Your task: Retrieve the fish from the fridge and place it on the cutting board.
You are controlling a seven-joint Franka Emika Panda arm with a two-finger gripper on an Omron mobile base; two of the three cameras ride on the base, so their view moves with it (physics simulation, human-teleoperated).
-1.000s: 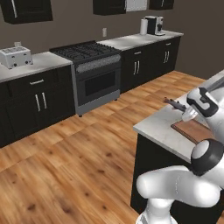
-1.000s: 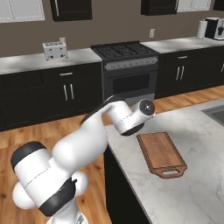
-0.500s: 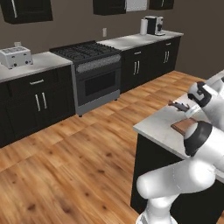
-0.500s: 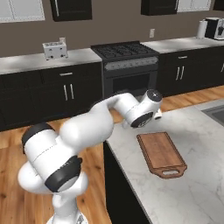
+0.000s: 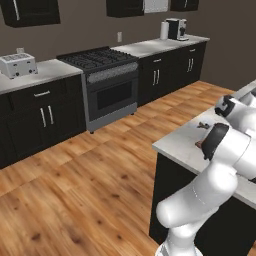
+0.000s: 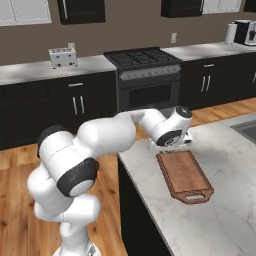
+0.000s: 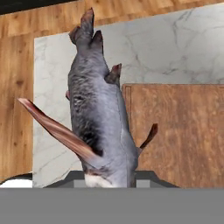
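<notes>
A long run of black kitchen cabinets (image 6: 60, 107) with silver handles lines the far wall under a grey counter, with a black stove (image 6: 145, 80) set in the middle of it. Nearer, a grey marble countertop (image 6: 220, 200) forms an island over the wooden floor (image 5: 75, 185). On that marble lies the cutting board (image 6: 183, 174), a reddish-brown slab with its handle end toward the near side. The white arm reaches over the island's far left corner, and the gripper (image 6: 172, 146) hangs just above the board's far edge. On the far counter a silver toaster (image 6: 62, 57) stands at the left and a coffee machine (image 5: 176, 28) at the right. In the hand view the fish (image 7: 103, 118) is pinched between the jaws at its head end, tail pointing away, hanging over the marble just beside the board's (image 7: 179, 131) left edge, not yet resting on the wood.
</notes>
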